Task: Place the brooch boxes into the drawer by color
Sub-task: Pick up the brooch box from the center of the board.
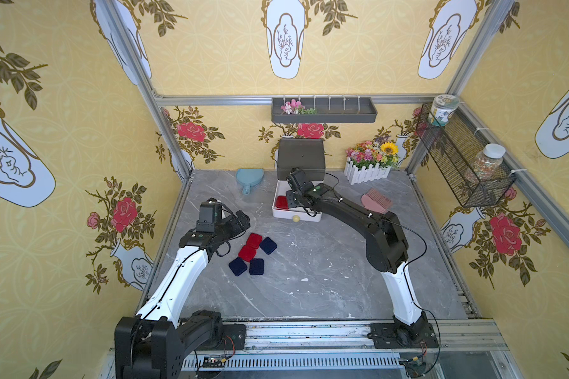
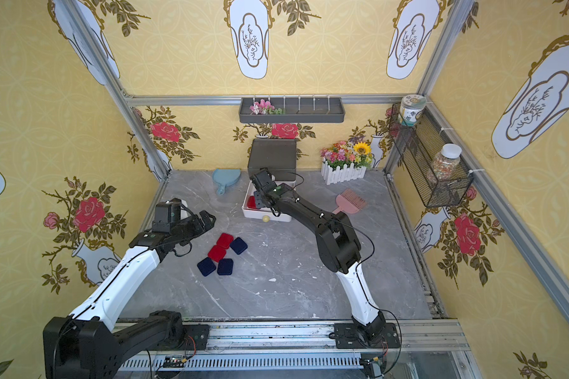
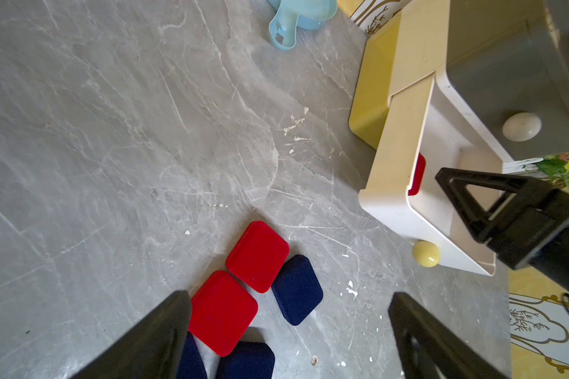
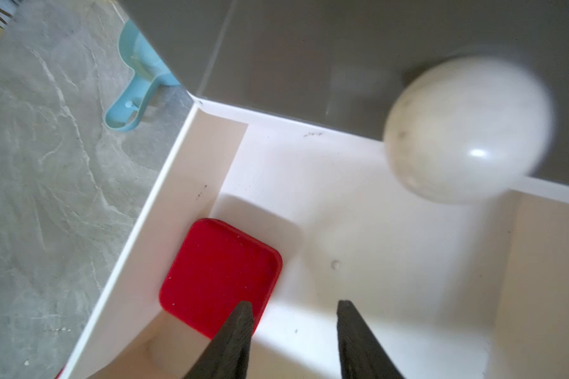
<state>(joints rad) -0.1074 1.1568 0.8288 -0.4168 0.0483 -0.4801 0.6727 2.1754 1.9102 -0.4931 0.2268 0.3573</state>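
We find the red boxes [image 3: 258,256] and navy boxes [image 3: 296,288] covered in matt, velvety cloth. The white drawer [image 4: 358,213] appears to be smooth plastic with a faint sheen. The knob [image 4: 467,131] above it is glossy. The worktop [image 3: 112,147] is smooth grey marble-look, scratched and flecked white. The basket [image 1: 457,157] is black metal mesh.

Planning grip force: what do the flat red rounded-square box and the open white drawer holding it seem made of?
The flat red rounded-square box looks velvet-covered: matte, fuzzy surface with pale specks clinging. The open white drawer is probably hard plastic: smooth thin moulded walls, faint sheen.
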